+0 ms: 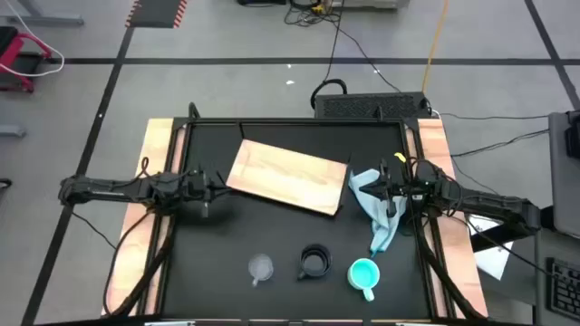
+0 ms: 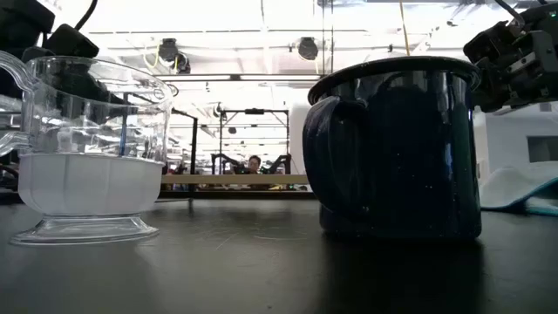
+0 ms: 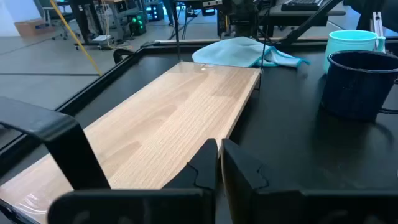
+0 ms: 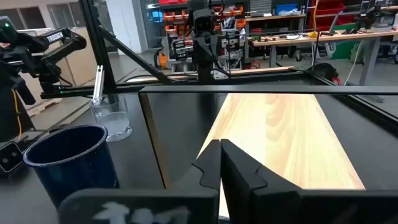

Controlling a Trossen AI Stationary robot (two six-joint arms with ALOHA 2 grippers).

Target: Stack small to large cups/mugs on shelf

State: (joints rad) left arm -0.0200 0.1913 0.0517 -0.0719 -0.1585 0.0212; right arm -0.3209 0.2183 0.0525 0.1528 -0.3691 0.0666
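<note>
1. Landmark for all positions: the shelf (image 1: pixel 288 177), a light-brown wooden board lying flat and slightly skewed on the black tabletop (image 1: pixel 227 235), toward the far half.
2. Progress: nothing stacked yet, judging by the layout. The shelf top is bare in both wrist views. All three vessels stand separately in a row on the tabletop, on the near side of the shelf and well apart from it.
3. Row order, high view: glass cup (image 1: pixel 261 267) below the shelf's left half; black mug (image 1: pixel 314 262) below its right half; turquoise mug (image 1: pixel 363 274) just past its right end. None touch; none are nested.
4. Remaining: the whole job, meaning nesting or ordering small to large and placing on the shelf.
5. Left gripper (image 1: pixel 207 190) hovers just off the shelf's left end, holding nothing. Left wrist view shows the fingers (image 3: pixel 205 168) pressed together with only a thin slit between them.
6. Right gripper (image 1: pixel 388 187) sits just off the shelf's right end, above a pale blue cloth (image 1: pixel 379 213). Fingers (image 4: pixel 210 163) likewise closed on nothing.
7. Cups relative to grippers: all three lie nearer the table's front edge than either gripper. The glass cup is closest to the left gripper, the turquoise mug closest to the right; neither is within grasp now.
8. A person is visible in the room far beyond the shelf, low view.
</note>
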